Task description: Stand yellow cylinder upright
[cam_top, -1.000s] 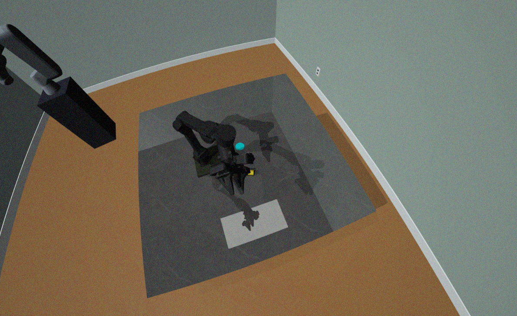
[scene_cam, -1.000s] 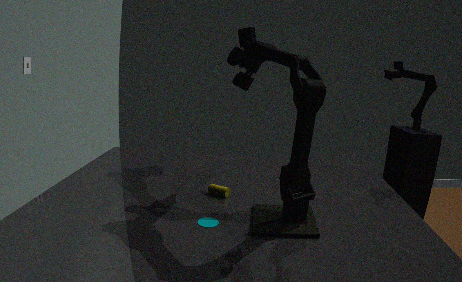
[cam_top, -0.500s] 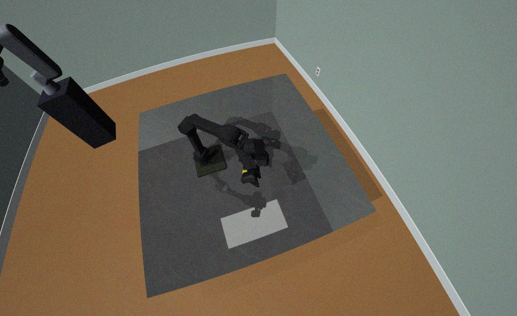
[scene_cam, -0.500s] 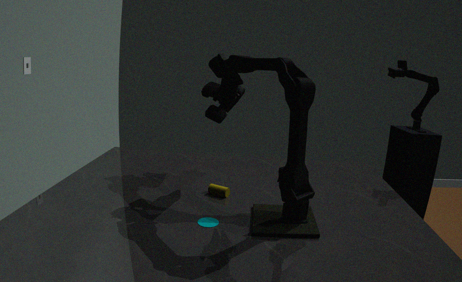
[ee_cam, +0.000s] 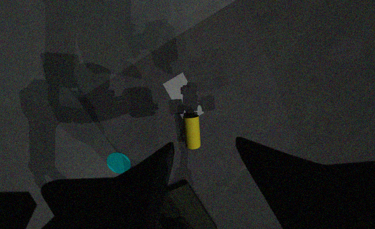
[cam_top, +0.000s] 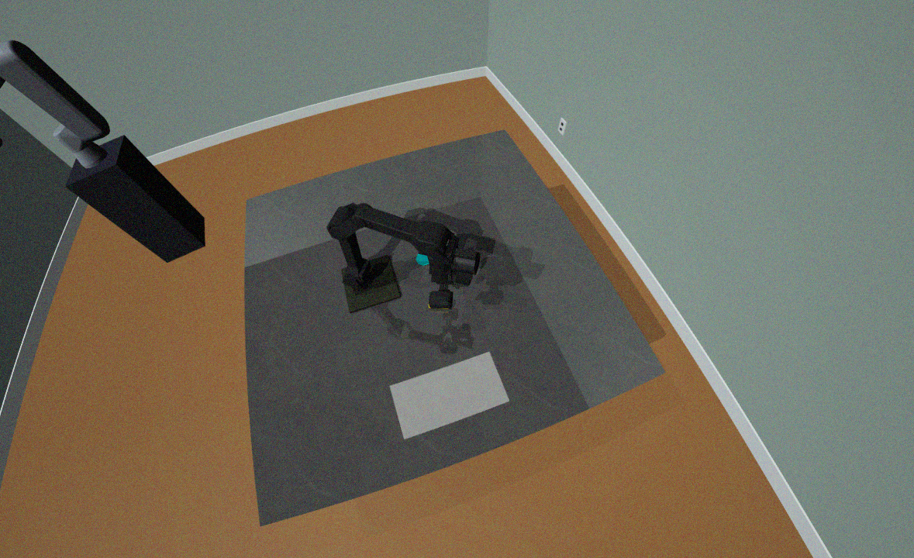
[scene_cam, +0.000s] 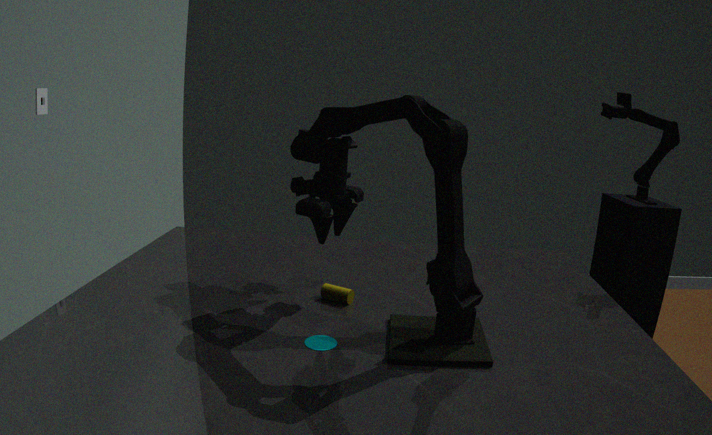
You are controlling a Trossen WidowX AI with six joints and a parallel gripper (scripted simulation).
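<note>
Your arm's gripper [scene_cam: 330, 235] hung well above the dark tabletop [scene_cam: 131, 324], pointing down, its jaws parted and holding nothing. Below it, the yellow tall cylinder [scene_cam: 337, 293] lay on its side on the tabletop. The cyan circle [scene_cam: 320, 342] sat near the cylinder but apart from it, beside the arm's base [scene_cam: 438, 346].

Arm arched forward, wrist pointing down, hand [scene_cam: 330, 231] partly open, empty, well above the table.
</note>
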